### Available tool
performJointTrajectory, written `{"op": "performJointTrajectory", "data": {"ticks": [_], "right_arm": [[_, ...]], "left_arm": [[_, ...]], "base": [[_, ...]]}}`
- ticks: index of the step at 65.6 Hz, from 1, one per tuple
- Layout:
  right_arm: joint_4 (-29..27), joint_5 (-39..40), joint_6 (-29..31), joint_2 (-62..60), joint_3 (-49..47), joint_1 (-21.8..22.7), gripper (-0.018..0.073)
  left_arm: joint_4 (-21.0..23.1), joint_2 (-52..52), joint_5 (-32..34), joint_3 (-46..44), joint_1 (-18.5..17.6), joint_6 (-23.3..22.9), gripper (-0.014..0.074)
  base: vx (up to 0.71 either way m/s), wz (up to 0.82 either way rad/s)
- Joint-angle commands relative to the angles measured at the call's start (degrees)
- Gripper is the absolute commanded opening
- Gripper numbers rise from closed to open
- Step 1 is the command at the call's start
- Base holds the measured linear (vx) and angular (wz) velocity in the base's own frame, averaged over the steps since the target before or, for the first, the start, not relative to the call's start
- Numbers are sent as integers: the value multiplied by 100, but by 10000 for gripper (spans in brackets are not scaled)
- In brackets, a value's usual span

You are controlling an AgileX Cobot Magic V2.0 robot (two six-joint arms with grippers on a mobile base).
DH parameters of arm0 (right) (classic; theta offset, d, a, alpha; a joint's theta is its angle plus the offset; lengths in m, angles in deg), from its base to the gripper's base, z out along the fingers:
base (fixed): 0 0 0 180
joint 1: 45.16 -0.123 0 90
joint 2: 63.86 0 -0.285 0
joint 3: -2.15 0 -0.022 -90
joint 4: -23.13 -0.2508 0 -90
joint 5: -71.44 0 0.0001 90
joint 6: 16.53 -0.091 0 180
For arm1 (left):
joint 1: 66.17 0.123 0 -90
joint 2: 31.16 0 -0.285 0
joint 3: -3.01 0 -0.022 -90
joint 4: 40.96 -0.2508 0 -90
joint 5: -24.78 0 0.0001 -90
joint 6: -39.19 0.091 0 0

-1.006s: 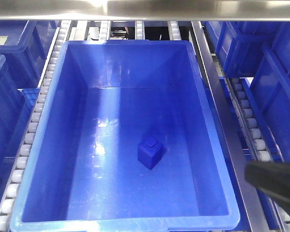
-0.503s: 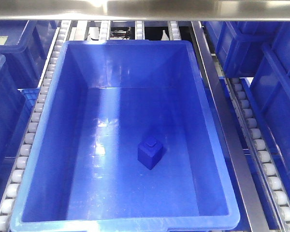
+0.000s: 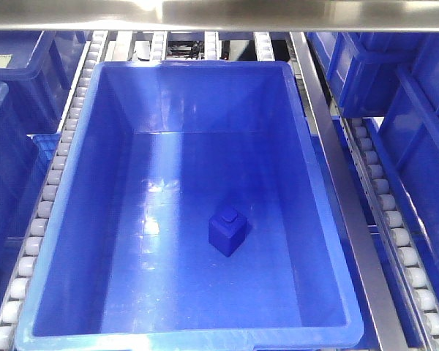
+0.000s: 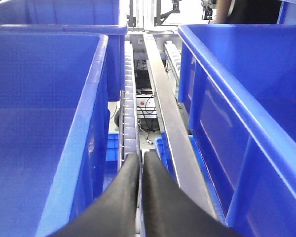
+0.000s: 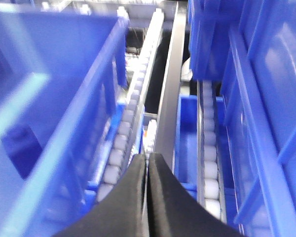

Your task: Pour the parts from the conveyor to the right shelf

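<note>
A: Status, left side first?
B: Left pincer point(image 4: 139, 165) closed, fingers pressed together, holding nothing. Hanging over the roller track point(image 4: 129, 98) and steel rail point(image 4: 164, 108), between two blue bins.

A: Centre?
B: Large blue bin point(image 3: 58, 219) sitting on the conveyor rollers point(image 3: 47, 197), seen from the front view. One small blue part point(image 3: 227, 229) on its floor, a little right of centre, nearer the front wall (square block with a raised cap on top). Resting upright, clear of all four walls.

A: Right side?
B: Right pincer point(image 5: 148, 170) also closed, tips touching, empty. Poised above rollers point(image 5: 126, 128) and a metal rail point(image 5: 168, 98), bin wall point(image 5: 84, 108) to its left, stacked blue bins point(image 5: 266, 74) on the shelf to its right. Wrist view motion-blurred, so fine detail unreadable. Dark blue shape low inside the left bin, can't tell what.

A: Arms in the front view?
B: Neither visible there.
</note>
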Motion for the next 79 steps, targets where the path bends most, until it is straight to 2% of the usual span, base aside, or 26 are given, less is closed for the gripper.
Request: {"op": "performJointTrajectory", "data": {"ticks": [1,8,23,30,36,39,44,50,58,67,79], "right_arm": [[-14,920,40,55,124,38,-8],[-34,1354,-54,-155,539,38,-8],[76,1578,-96,-1304,1232,38,-8],[674,1646,-96,-1666,1626,38,-8],[1597,1938,-264,-1656,2050,25,-8],[1764,2269,-609,-1656,2263,-27,-8],[2059,2158,-1021,-1661,2233,-192,-8],[2391,2161,-1086,-1661,2233,-523,-8],[2380,2161,-1128,-1661,2233,-775,-8],[2358,2219,-1446,-1656,2233,-663,-8],[2359,2352,-1884,-1652,2233,9,-8]], "left_arm": [[45,91,453,-112,-31,-49,-6],[45,91,453,-112,-31,-49,-6],[45,91,453,-112,-31,-49,-6],[45,91,453,-112,-31,-49,-6],[45,91,453,-112,-31,-49,-6],[45,91,453,-112,-31,-49,-6],[45,91,453,-112,-31,-49,-6],[45,91,453,-112,-31,-49,-6],[45,91,453,-112,-31,-49,-6],[45,91,453,-112,-31,-49,-6],[45,91,453,-112,-31,-49,-6]], "base": [[0,0],[0,0],[0,0],[0,0],[0,0],[0,0],[0,0],[0,0],[0,0],[0,0],[0,0]]}}
